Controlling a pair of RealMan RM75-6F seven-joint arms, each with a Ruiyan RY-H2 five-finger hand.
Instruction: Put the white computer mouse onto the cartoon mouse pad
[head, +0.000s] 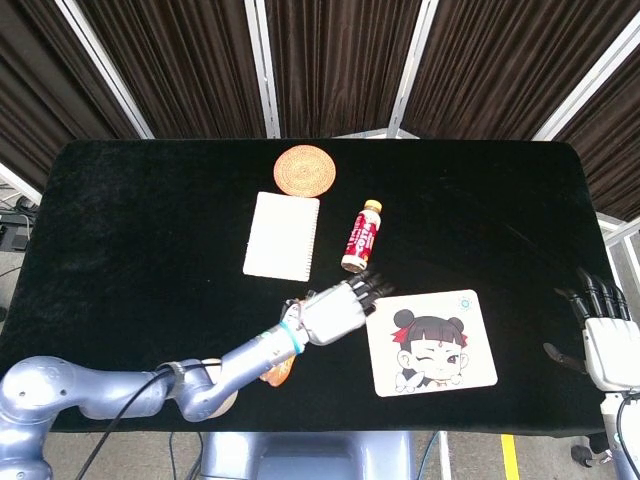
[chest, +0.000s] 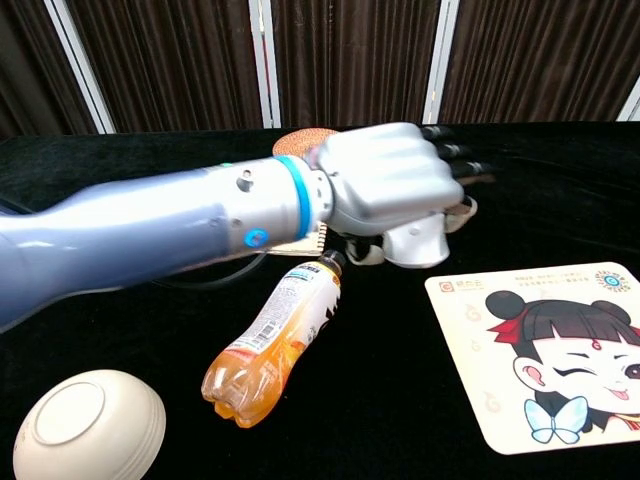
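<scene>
Left hand (chest: 395, 190) gripped white computer mouse (chest: 420, 240) from above, fingers clamped on it, raised just left of square cartoon-girl mouse pad (chest: 540, 350). Only chest view showed mouse; head view hid it under hand. Right hand (head: 605, 335), seen in head view alone, hung right of pad, fingers apart, empty.

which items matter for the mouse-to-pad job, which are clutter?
In play:
white computer mouse, held by the left hand
cartoon mouse pad

Clutter:
orange drink bottle
red bottle
notebook
woven coaster
upturned bowl
right hand, idle at the table edge
</scene>
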